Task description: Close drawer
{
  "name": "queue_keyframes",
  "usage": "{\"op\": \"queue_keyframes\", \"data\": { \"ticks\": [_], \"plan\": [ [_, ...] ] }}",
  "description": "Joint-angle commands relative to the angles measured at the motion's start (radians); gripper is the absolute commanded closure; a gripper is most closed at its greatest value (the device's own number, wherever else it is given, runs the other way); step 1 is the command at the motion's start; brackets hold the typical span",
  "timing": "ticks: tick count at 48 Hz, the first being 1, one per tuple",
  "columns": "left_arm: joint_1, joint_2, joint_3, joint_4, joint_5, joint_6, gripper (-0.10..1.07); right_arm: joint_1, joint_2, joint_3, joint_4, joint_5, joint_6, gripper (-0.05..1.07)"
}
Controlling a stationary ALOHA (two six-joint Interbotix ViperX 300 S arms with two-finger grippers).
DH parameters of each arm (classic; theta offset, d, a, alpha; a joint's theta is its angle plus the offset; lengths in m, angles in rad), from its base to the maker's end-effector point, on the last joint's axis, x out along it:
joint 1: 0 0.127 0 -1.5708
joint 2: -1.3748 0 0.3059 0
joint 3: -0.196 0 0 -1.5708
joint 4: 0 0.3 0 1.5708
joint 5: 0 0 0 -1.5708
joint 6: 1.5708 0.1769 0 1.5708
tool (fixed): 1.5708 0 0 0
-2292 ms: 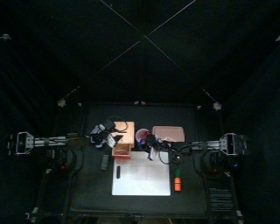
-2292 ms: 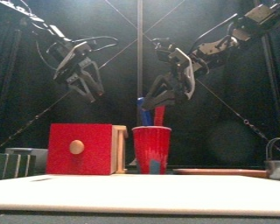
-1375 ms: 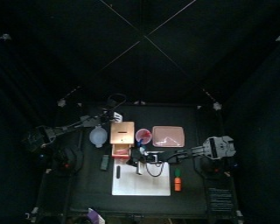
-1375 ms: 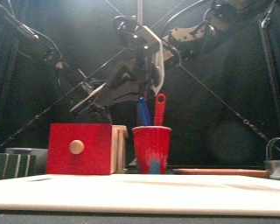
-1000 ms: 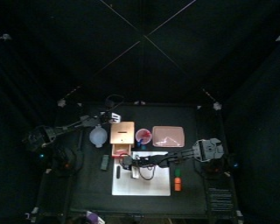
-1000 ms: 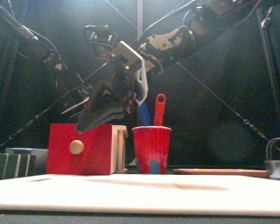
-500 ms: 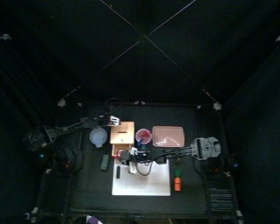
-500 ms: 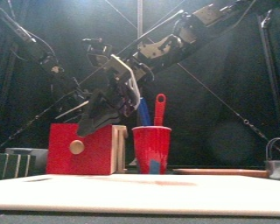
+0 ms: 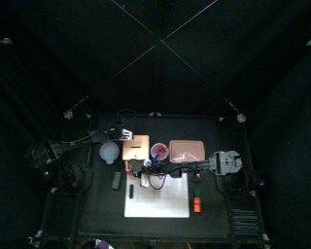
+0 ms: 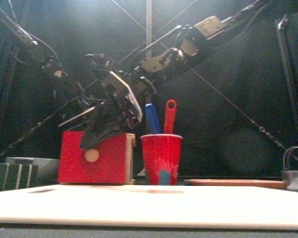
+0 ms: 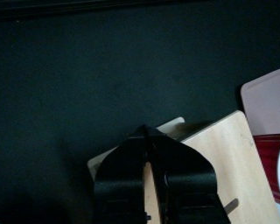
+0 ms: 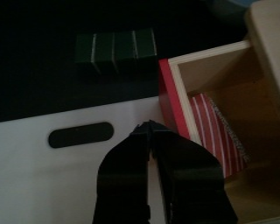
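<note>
The drawer [image 12: 213,96] has a red front [image 10: 94,158] with a round tan knob and stands pulled out of the light tan box [image 9: 136,147]. Something red and striped lies inside it. My right gripper [image 12: 147,131] is shut, with its tips just in front of the red front, near the knob; in the front view it [image 10: 89,130] hangs over that front. My left gripper [image 11: 152,140] is shut and is behind the box, just past the far edge of its top. In the top view the right gripper [image 9: 147,174] is at the drawer and the left gripper [image 9: 124,134] behind the box.
A red cup [image 10: 162,158] with a blue and a red utensil stands right of the drawer. A pink tray [image 9: 186,150] lies beside the box. A white sheet [image 12: 49,171] covers the front. A dark striped block [image 12: 113,48] lies left of the drawer.
My right gripper has swung left and down from above the cup to the drawer's front. The left gripper has settled behind the box. The red front has shifted slightly.
</note>
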Motion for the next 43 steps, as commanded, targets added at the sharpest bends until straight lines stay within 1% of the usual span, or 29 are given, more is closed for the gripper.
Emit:
{"op": "queue_keyframes", "data": {
  "ticks": [1, 16, 27, 37, 43],
  "plan": [
    [-0.011, -0.002, -0.002, -0.003, 0.006, 0.002, 0.6, -0.021, -0.018, -0.044, -0.012, 0.005, -0.002, 0.98],
    [-0.011, -0.003, -0.002, -0.005, 0.006, 0.002, 0.6, -0.064, 0.029, -0.115, -0.049, 0.066, -0.002, 0.98],
    [-0.011, -0.003, -0.003, -0.003, 0.006, 0.002, 0.6, -0.094, 0.038, -0.141, -0.058, 0.067, -0.002, 0.98],
    [-0.011, -0.012, -0.002, 0.0, 0.003, 0.002, 0.6, -0.095, 0.038, -0.163, -0.061, 0.069, -0.002, 0.98],
    [-0.005, -0.028, -0.003, 0.018, -0.014, 0.002, 0.6, -0.087, 0.028, -0.167, -0.061, 0.069, -0.003, 0.98]
  ]
}}
